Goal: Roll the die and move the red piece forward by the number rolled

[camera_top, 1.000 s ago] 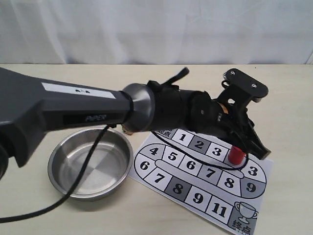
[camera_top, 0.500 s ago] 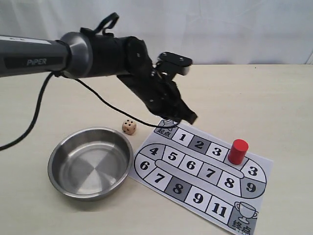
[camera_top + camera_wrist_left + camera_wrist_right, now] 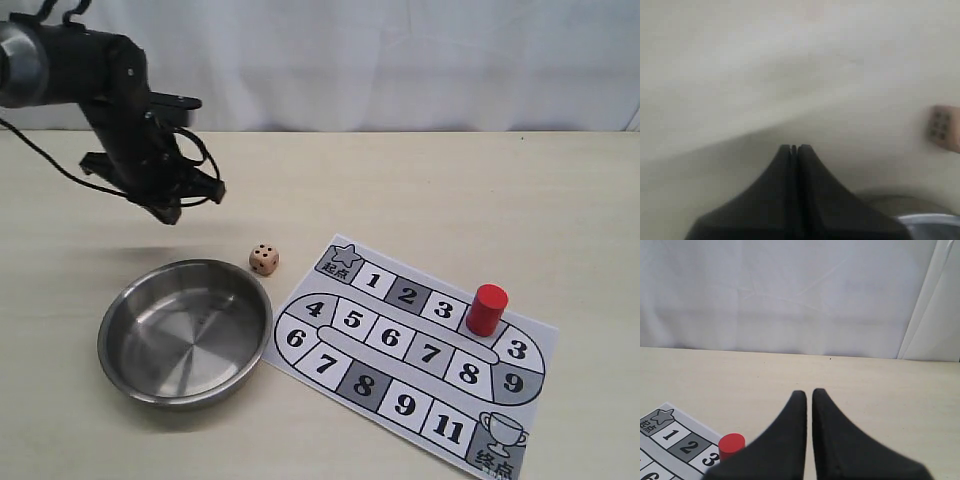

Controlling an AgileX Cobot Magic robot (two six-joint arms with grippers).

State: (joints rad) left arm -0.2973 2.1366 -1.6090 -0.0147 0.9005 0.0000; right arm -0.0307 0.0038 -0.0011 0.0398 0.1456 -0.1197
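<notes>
The die (image 3: 264, 259) lies on the table between the bowl and the board's start corner, four pips up; the left wrist view also catches the die (image 3: 942, 127) off to one side. The red piece (image 3: 487, 308) stands upright on the board (image 3: 400, 372), on the square just past the top row's 3. My left gripper (image 3: 175, 210) hangs shut and empty above the table at the far left, well away from the die. In its wrist view the left gripper (image 3: 794, 146) has its jaws pressed together. My right gripper (image 3: 809, 391) is shut on nothing, with the red piece (image 3: 732, 444) well away from it.
A steel bowl (image 3: 112, 322) sits at the front left, close to the die; its rim (image 3: 930, 219) shows in the left wrist view. The paper board with numbered squares (image 3: 675, 437) lies flat at the front right. A white curtain backs the table.
My left arm has drawn back from over the red piece, swinging across the table to the far left. The piece stays standing on the board, and the die has come into view.
</notes>
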